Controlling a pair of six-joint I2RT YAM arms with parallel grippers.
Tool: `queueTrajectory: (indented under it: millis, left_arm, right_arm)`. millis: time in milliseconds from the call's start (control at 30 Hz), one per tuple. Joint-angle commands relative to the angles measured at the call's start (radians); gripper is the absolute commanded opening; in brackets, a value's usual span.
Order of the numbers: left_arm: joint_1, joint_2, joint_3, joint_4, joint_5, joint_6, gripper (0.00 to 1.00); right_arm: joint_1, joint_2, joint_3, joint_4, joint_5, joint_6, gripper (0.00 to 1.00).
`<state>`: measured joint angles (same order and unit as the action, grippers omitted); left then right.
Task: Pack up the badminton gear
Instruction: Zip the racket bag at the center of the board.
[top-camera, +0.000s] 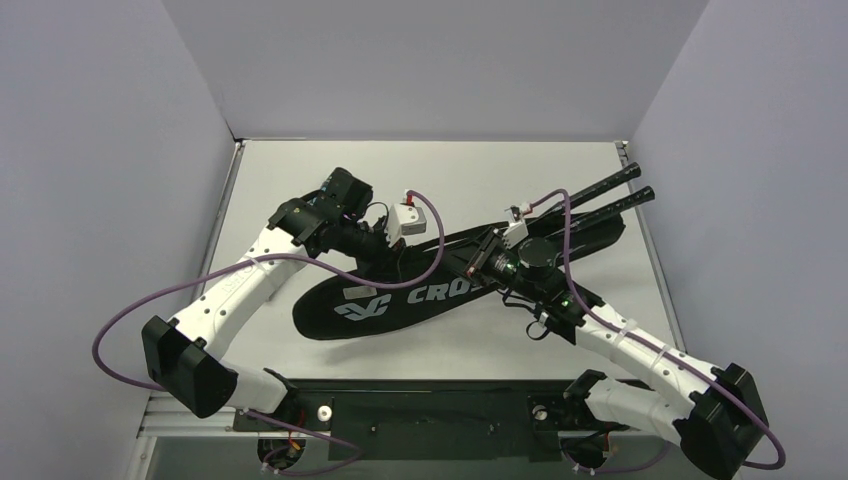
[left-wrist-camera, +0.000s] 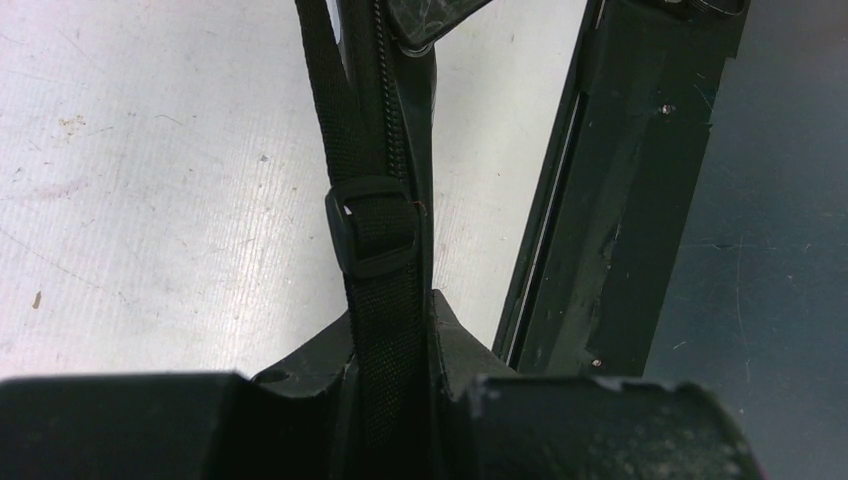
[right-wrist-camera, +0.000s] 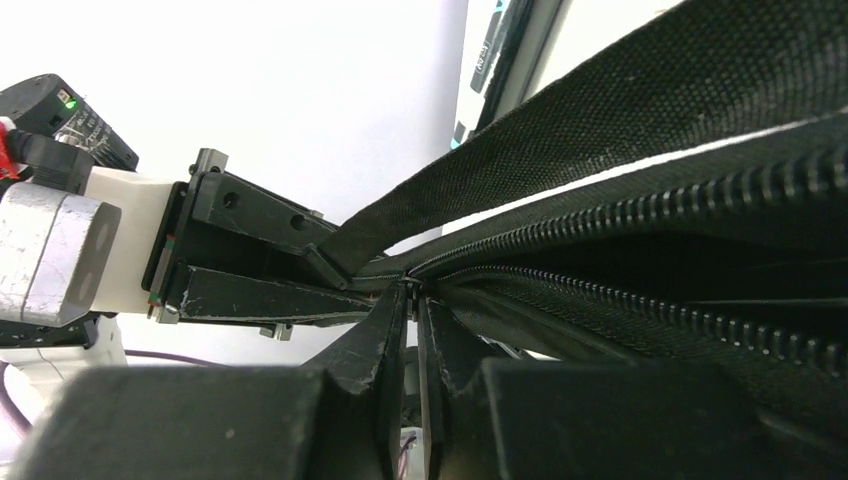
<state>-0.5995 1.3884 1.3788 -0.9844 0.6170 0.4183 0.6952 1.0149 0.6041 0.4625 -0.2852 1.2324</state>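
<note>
Lying diagonally across the white table (top-camera: 300, 190), as I see it from the overhead camera: one black racket-shaped bag (top-camera: 420, 295). The white lettering CROSSWAY is partly covered by the right arm. The broad end points toward the near left and the narrow end toward the far right.

Racket handles (top-camera: 625, 175): two, black, side by side, sticking out of the bag's narrow end. The heads are out of my sight.

Strap (left-wrist-camera: 365, 150): black webbing with a plastic buckle (left-wrist-camera: 372, 225), running along the bag's zipper (left-wrist-camera: 390, 100).

Left gripper (left-wrist-camera: 390, 390): clenched on the strap just below the buckle, at the bag's far edge near its broad end (top-camera: 392, 243). The right wrist camera shows the same jaws (right-wrist-camera: 335, 275) pinching the webbing (right-wrist-camera: 560, 130) where it meets the bag.

Right gripper (right-wrist-camera: 412, 310): over the middle of the bag (top-camera: 482, 262), facing the left gripper at close range. Its fingers (right-wrist-camera: 385, 340) are drawn almost together with only a thin slit between them. The tips sit where the two rows of zipper teeth (right-wrist-camera: 650, 210) converge. I cannot tell whether a pull tab is pinched between them.

Zipper state: the teeth stand parted on my side of that point.
</note>
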Motion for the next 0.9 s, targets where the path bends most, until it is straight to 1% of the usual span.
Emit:
queueTrajectory:
  millis: [0, 200, 367, 600, 867]
  left_arm:
    - [-0.005, -0.041, 0.066, 0.095, 0.104, -0.002, 0.0]
    - [-0.005, -0.043, 0.061, 0.09, 0.099, 0.001, 0.0]
    - [-0.004, -0.043, 0.055, 0.088, 0.098, 0.006, 0.0]
    - [0.004, -0.047, 0.058, 0.07, 0.098, 0.034, 0.0]
    - [0.004, -0.059, 0.053, 0.043, 0.092, 0.068, 0.0]
  right_arm:
    - [0.001, -0.037, -0.01, 0.068, 0.057, -0.001, 0.0]
    - [-0.001, -0.09, -0.007, 0.013, 0.068, -0.023, 0.0]
    - [-0.029, -0.143, -0.008, -0.093, 0.075, -0.047, 0.0]
    - [-0.174, -0.204, 0.005, -0.234, -0.007, -0.066, 0.0]
    - [-0.257, -0.199, 0.094, -0.442, -0.062, -0.165, 0.0]
